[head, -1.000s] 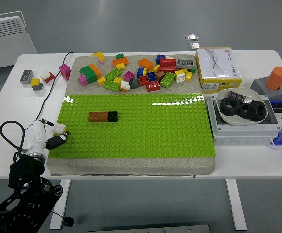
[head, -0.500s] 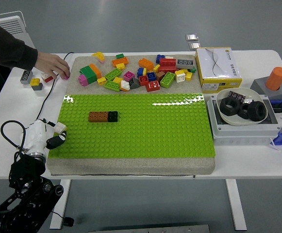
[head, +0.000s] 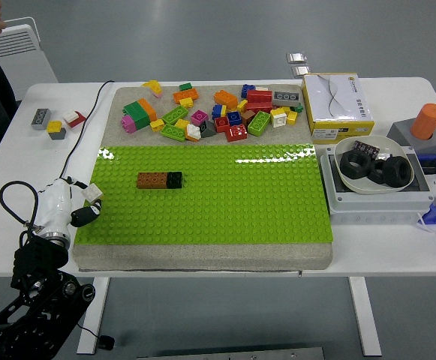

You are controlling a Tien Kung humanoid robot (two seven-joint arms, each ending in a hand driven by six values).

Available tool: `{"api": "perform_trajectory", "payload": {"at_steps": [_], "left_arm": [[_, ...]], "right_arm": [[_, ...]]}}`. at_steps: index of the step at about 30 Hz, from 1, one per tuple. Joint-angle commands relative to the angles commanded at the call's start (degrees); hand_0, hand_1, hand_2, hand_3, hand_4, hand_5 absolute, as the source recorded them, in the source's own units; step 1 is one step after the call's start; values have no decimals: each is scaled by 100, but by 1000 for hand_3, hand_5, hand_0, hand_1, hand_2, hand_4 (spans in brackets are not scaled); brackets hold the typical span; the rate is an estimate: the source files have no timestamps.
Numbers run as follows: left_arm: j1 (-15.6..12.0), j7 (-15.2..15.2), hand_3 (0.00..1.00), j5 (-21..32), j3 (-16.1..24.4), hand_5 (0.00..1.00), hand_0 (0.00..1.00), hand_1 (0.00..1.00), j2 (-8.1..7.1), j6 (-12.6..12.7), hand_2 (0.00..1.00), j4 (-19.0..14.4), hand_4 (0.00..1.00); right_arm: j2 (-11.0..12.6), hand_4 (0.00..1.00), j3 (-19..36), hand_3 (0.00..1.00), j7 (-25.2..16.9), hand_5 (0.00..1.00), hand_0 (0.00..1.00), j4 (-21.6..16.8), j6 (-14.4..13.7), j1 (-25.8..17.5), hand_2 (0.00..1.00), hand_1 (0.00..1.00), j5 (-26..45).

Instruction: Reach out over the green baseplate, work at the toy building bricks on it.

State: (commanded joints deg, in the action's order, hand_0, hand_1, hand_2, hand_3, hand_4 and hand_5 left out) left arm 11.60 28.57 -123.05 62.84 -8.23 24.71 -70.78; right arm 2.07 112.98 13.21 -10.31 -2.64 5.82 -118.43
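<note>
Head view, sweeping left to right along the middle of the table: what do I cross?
Left hand at the left edge → green baseplate → brown-and-black brick row standing on it → grey box → white bowl of black rings resting on that box.

The green baseplate (head: 225, 195) lies mostly bare, with only a short brown-and-black brick row (head: 159, 180) standing on its left part, so there is open passage across its middle and right. Along its far edge a heap of loose bricks (head: 214, 112) blocks the way. At its right edge a grey box (head: 375, 202) carrying a bowl (head: 371, 169) crowds in, with a yellow carton (head: 336, 107) behind.
</note>
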Motion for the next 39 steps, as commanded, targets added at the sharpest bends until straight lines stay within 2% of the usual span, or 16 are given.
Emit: {"api": "perform_trajectory", "payload": {"at_steps": [1, 2, 7, 8, 11, 14, 21, 26, 31, 39], "left_arm": [[31, -67, 512, 56, -74, 155, 900, 857, -90, 24, 832, -44, 719], [73, -144, 490, 121, -161, 110, 860, 853, -182, 52, 824, -74, 726], [339, -528, 490, 504, -626, 110, 860, 853, -556, 100, 824, -50, 726], [410, -634, 483, 611, -748, 36, 842, 853, -630, 85, 821, -22, 710], [613, -982, 483, 950, -1104, 36, 842, 853, -796, 9, 821, 80, 710], [809, -1329, 481, 1257, -1398, 25, 814, 853, -888, -69, 820, 201, 712], [1214, -1981, 483, 1668, -1664, 34, 818, 854, -931, -173, 819, 685, 722], [1390, -2270, 483, 1836, -1675, 50, 830, 855, -904, -208, 820, 1091, 722], [1485, -2400, 483, 1929, -1691, 50, 830, 855, -873, -261, 820, 1356, 722], [1563, -2367, 494, 1892, -1657, 13, 824, 858, -736, -314, 822, 1601, 704]], "right_arm": [[4, 879, 4, 793, -1, 959, 518, 0, 0, 1, 782, 667, -3], [8, 877, 11, 793, -2, 958, 518, 0, 1, 3, 781, 665, -10], [18, 877, 27, 793, -3, 958, 518, 0, 2, 19, 781, 665, -29], [20, 878, 28, 792, -3, 958, 518, 0, 2, 24, 781, 665, -30], [24, 878, 22, 792, -2, 958, 518, 0, 3, 39, 781, 665, -23], [30, 878, 10, 791, 0, 956, 518, 0, 3, 55, 781, 665, -9], [46, 878, -10, 791, 4, 956, 518, 0, 8, 89, 780, 664, 7], [55, 879, -25, 790, 6, 954, 518, 0, 10, 114, 780, 664, 20], [61, 879, -36, 790, 6, 954, 518, 0, 11, 130, 780, 664, 32], [61, 879, -35, 789, 5, 952, 518, 0, 15, 139, 780, 664, 13]]}}
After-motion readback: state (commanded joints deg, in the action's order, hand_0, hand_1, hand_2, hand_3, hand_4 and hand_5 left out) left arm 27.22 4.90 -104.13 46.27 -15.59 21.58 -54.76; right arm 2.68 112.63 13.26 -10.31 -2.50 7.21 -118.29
